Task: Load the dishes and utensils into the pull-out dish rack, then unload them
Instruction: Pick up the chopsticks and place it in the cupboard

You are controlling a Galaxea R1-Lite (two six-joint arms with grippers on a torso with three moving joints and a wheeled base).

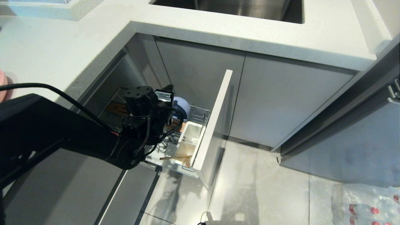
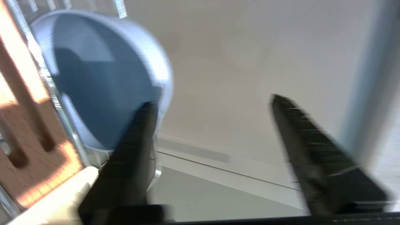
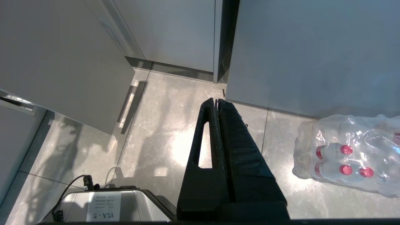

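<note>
Bowl [image 2: 103, 78] stands on edge in the wire basket of the rack [image 1: 215, 125], at the cabinet end, opening facing the left claw [image 2: 212, 103]. Chopsticks [image 1: 176, 157] lie in the near end of the white cutlery holder near the front panel, sticking out over its edge. Wooden insert [image 2: 28, 137] sits just beside the bowl. Plate and spoon not seen.

Left claw is inside the rack, jaws apart, nothing between them; one finger [image 2: 137, 137] overlaps the bowl's rim in the wrist view, contact can't be told through blur. Right claw [image 3: 217, 101] hangs parked over the floor, jaws pressed together, empty, near a pack of bottles [image 3: 347, 156].

Handling guess: bowl looks rigid, smooth, probably ceramic or melamine, so slippery and chip-prone; best hold is a pinch on the upper rim, one finger inside, one outside. Chopsticks are light and thin, likely to roll; take them mid-length.

Room: tight. Front panel on one side, cabinet face behind, wires and insert close to the bowl. Open way is straight up, under the counter [image 1: 250, 34] edge, so lift clear before swinging out.
</note>
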